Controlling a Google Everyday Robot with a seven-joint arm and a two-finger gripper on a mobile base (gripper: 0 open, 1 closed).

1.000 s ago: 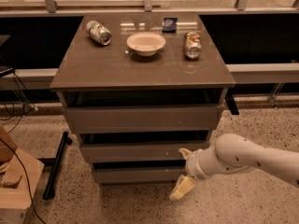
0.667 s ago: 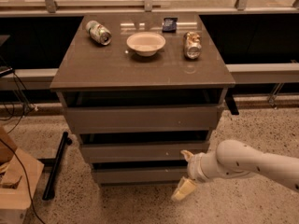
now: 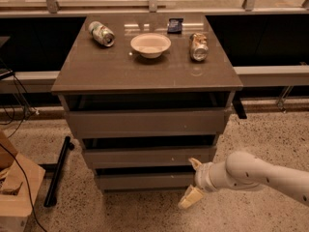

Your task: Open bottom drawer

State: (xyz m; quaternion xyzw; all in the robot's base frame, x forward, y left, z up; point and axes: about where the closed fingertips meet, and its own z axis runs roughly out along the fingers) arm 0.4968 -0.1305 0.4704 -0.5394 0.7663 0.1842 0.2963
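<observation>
The bottom drawer (image 3: 145, 181) is the lowest, slimmest grey-brown front of the cabinet, handleless, with a dark gap above it. The middle front (image 3: 147, 156) with a small white speck and the taller top front (image 3: 145, 123) are above. My gripper (image 3: 192, 181) is at the right end of the bottom drawer front, on a white arm coming in from the lower right. One cream finger (image 3: 195, 163) points up by the gap above the drawer, the other (image 3: 190, 198) points down toward the floor, so it is open.
On the cabinet top (image 3: 145, 71) lie a tipped can (image 3: 102, 33), a white bowl (image 3: 150, 45), a second can (image 3: 198, 47) and a small dark packet (image 3: 175, 25). A cardboard box (image 3: 14, 192) and a black bar (image 3: 57, 170) are on the floor at left.
The arm has drawn slightly right and down along the bottom drawer's right end; the drawers have not visibly moved.
</observation>
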